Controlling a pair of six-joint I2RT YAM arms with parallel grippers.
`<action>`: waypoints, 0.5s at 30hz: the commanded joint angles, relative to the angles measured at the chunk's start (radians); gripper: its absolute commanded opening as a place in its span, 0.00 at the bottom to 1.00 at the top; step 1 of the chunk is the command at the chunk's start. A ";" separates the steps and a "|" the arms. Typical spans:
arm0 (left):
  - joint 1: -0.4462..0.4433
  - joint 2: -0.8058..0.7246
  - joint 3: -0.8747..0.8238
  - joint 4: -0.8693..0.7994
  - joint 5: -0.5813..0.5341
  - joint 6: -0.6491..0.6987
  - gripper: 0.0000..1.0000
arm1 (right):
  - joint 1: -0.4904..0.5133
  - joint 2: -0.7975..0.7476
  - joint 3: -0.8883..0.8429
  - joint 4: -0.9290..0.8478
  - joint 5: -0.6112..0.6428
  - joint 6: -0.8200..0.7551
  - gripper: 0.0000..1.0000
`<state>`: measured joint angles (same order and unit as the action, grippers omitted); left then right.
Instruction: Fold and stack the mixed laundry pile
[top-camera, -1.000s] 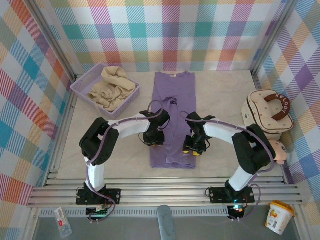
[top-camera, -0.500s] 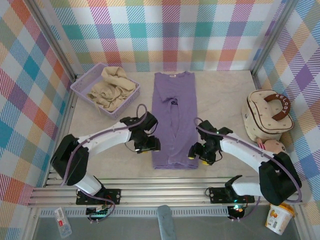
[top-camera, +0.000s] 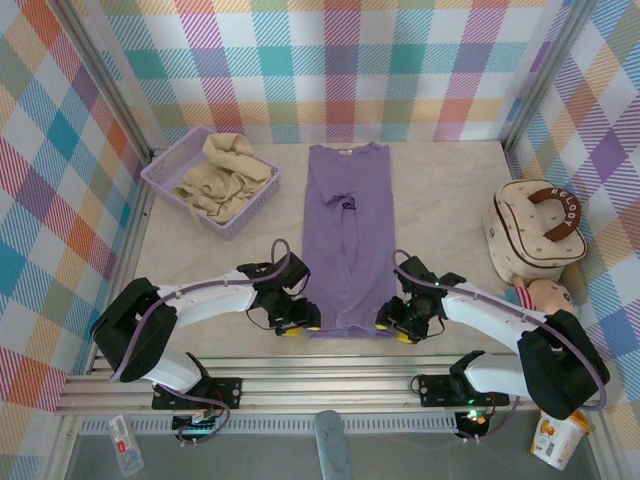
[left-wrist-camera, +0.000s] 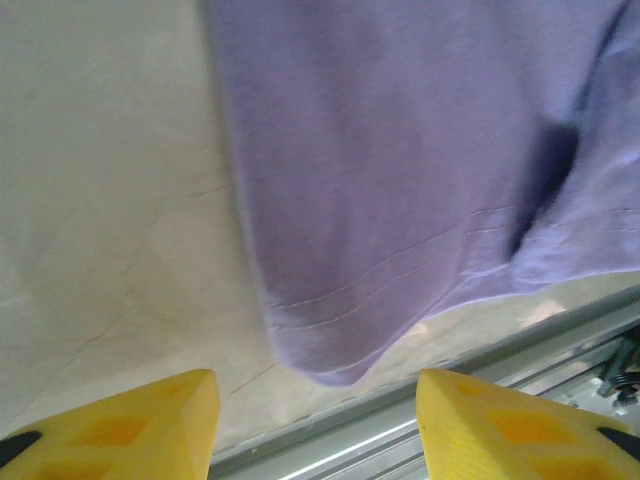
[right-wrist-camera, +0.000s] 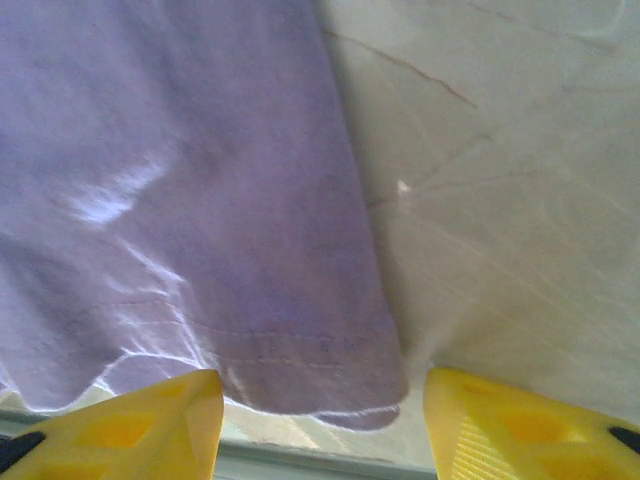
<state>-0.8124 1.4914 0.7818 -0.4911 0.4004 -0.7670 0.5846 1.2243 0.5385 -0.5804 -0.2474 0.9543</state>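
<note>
1. The left gripper (top-camera: 291, 322) has its yellow fingers (left-wrist-camera: 120, 425) spread apart and grips nothing. In its wrist view the near left hem corner of the lavender T-shirt (left-wrist-camera: 400, 170) lies just ahead of the gap.
2. The right gripper (top-camera: 392, 325) is likewise spread, fingers (right-wrist-camera: 520, 425) apart and nothing held. The shirt's near right hem corner (right-wrist-camera: 200, 230) lies ahead of its gap.
3. Writing: the brown handle of the cream bag (top-camera: 535, 235) at the right carries letters that look like "MELODY", too small to be sure. A small dark mark sits on the shirt's chest; I cannot read it.
4. The lavender T-shirt (top-camera: 348, 240) lies flat in the middle of the table (top-camera: 440, 190) as a narrow strip. Its long axis runs from near to far, collar at the far end, hem towards the arm bases.
5. The cream shirt (top-camera: 225, 175) lies crumpled in the lavender mesh basket (top-camera: 165, 165) at the far left, well apart from the T-shirt.
6. Half a second ago both grippers flanked the shirt farther up its sides; they have come nearer to the hem corners. The shirt itself has stayed put.
</note>
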 joint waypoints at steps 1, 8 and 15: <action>-0.025 0.032 0.002 0.065 0.022 -0.020 0.55 | 0.008 0.014 -0.005 0.057 -0.004 0.031 0.54; -0.038 0.097 -0.001 0.087 0.012 -0.013 0.45 | 0.009 0.079 -0.003 0.090 0.006 0.041 0.48; -0.042 0.142 0.063 0.052 0.035 -0.002 0.26 | 0.011 0.088 0.007 0.079 0.010 0.042 0.27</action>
<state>-0.8368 1.5967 0.8097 -0.4671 0.3958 -0.7731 0.5842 1.2850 0.5507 -0.5709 -0.2230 0.9936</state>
